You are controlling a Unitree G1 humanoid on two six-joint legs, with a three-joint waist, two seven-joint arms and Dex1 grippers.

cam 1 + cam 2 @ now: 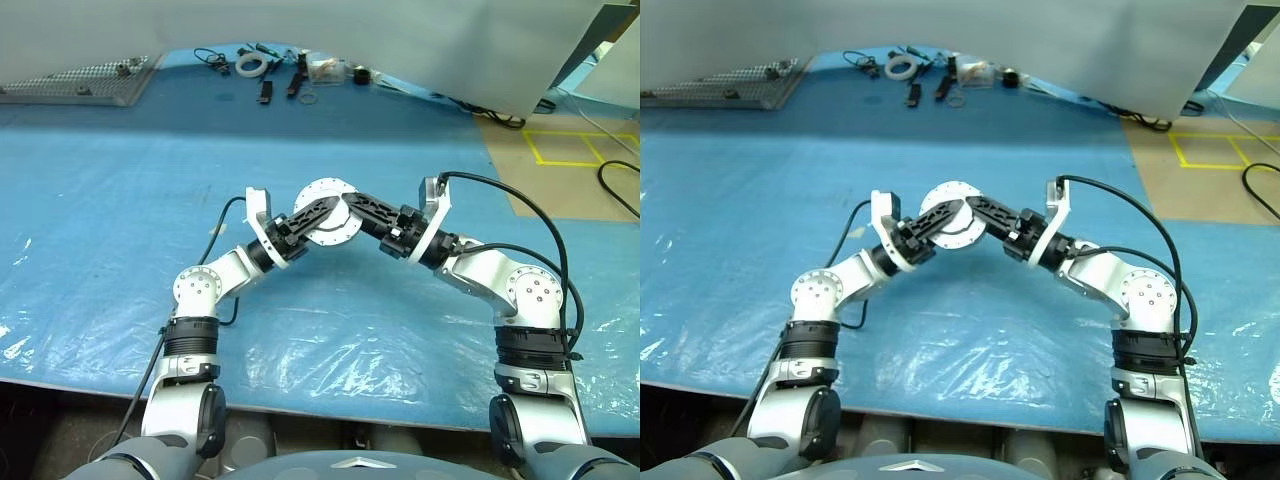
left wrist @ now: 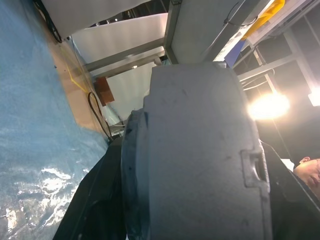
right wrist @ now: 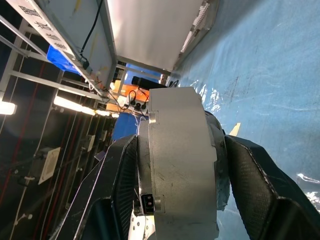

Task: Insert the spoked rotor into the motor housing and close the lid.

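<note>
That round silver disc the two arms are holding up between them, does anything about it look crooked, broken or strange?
Nothing stands out. The round silver assembly is held above the blue sheet between the left gripper and the right gripper. In the right wrist view its stacked layers sit flush and parallel, with no visible damage.

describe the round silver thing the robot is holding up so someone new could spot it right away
Start at the blue plastic-covered table and go to its middle, where the two arms meet. The left pincer and right pincer meet on a round silver motor assembly held above the sheet. It is a thick metal disc, unlike the small white ring and dark tools lying at the table's far edge.
</note>
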